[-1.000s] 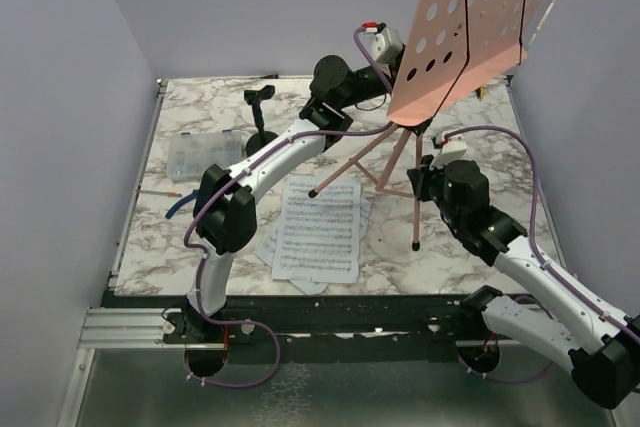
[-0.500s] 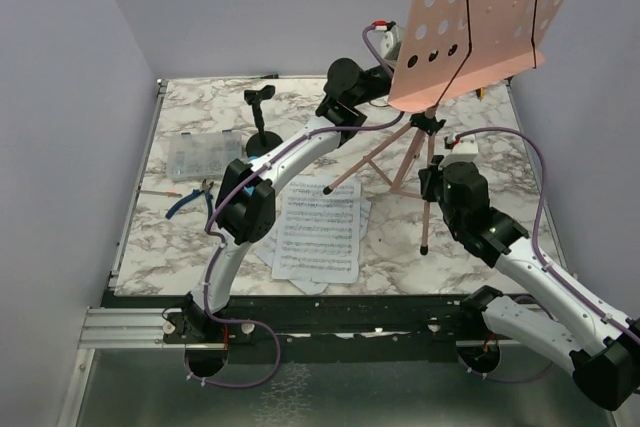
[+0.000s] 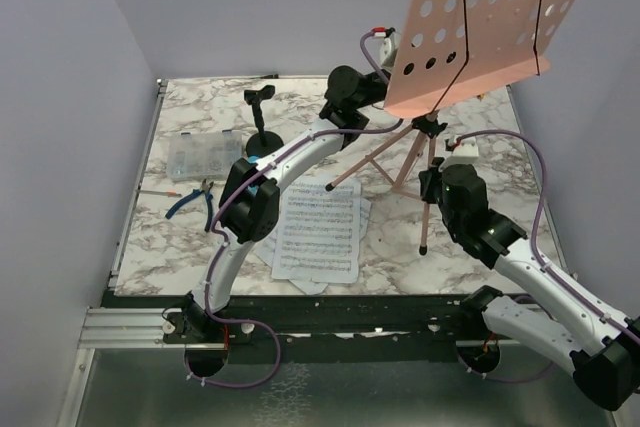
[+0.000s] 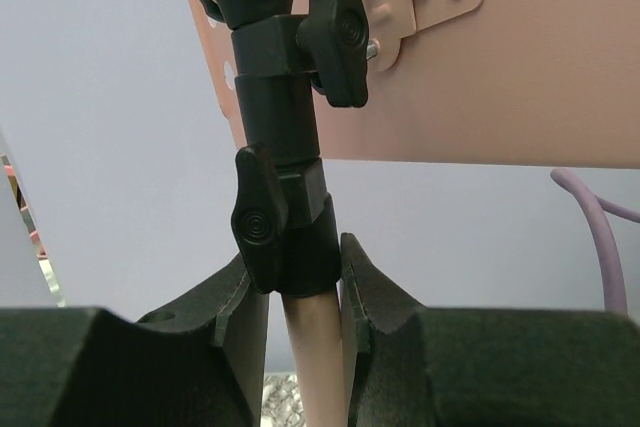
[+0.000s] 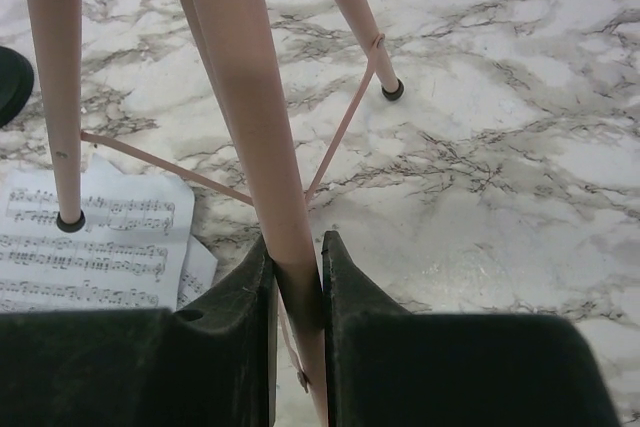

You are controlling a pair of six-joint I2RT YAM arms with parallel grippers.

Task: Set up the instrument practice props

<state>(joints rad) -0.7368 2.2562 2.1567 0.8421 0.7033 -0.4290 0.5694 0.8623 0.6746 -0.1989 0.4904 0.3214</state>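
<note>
The music stand (image 3: 490, 37) was seen in salmon pink, panel dotted with round holes. Black knobs (image 4: 335, 32) were spotted just above the left gripper (image 4: 300, 282), itself matte black. The table (image 5: 500, 147) was done in white marble, grey-veined. The sheet-music pages (image 5: 100, 237), left of the right gripper (image 5: 298, 257), were printed white with black staves. A purple cable (image 4: 617, 277) was noted too.

The pink music stand (image 3: 500, 67) runs off the top edge overhead, and the left arm (image 3: 250, 209) overlaps the sheet-music pages (image 3: 322, 237).
</note>
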